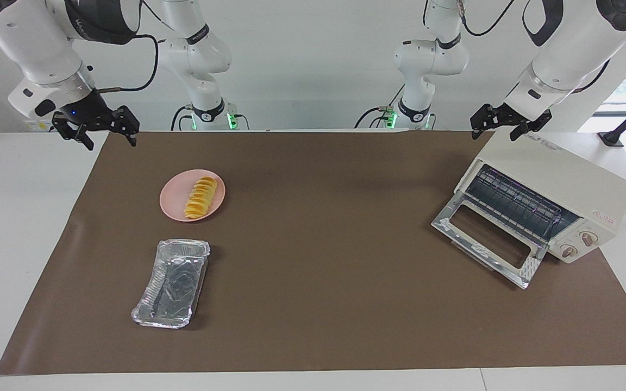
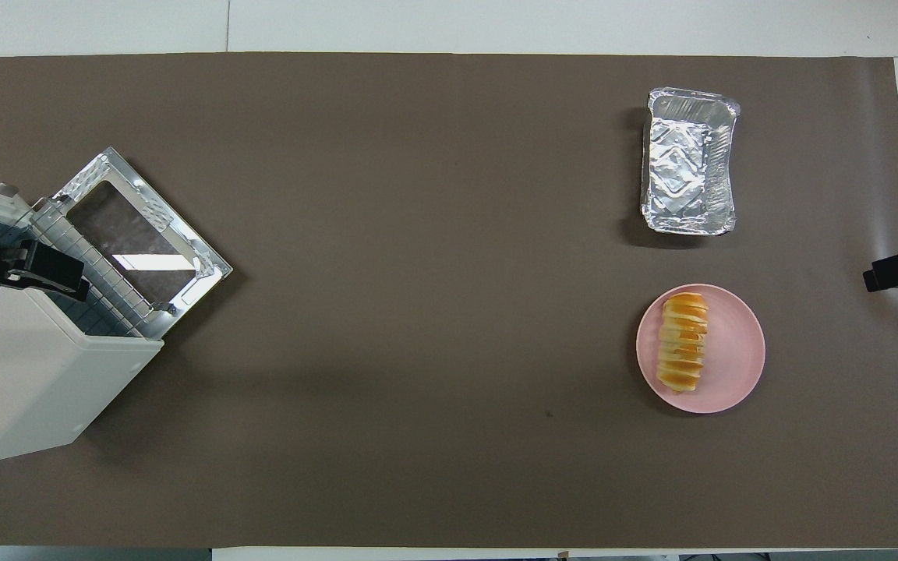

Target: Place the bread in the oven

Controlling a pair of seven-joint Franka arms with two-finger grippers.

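A small golden yellow-orange ridged loaf of bread [image 1: 200,197] is lying on a round pink plate [image 1: 174,202], toward the right arm's end of the brown table mat [image 1: 313,244]. A crinkled silver foil tray [image 1: 172,284] is sitting just beside that plate, farther from the robots, and nothing is showing inside it. Well apart, toward the left arm's end of the mat, a cream-white boxy toaster oven [image 1: 557,190] is standing at an angle with its glass drop-down door [image 1: 487,239] lying open and flat in front of it, so that the wire rack [image 1: 514,203] inside is showing; its two round knobs [image 1: 579,244] are sitting beside the opening. The right gripper [image 1: 106,136] is hanging in the air over the edge of the mat at the right arm's end, its fingers spread wide apart and holding nothing. The left gripper [image 1: 500,127] is hanging over the top of the oven, its fingers likewise parted wide and gripping nothing. Both arms are waiting, clear of the bread.
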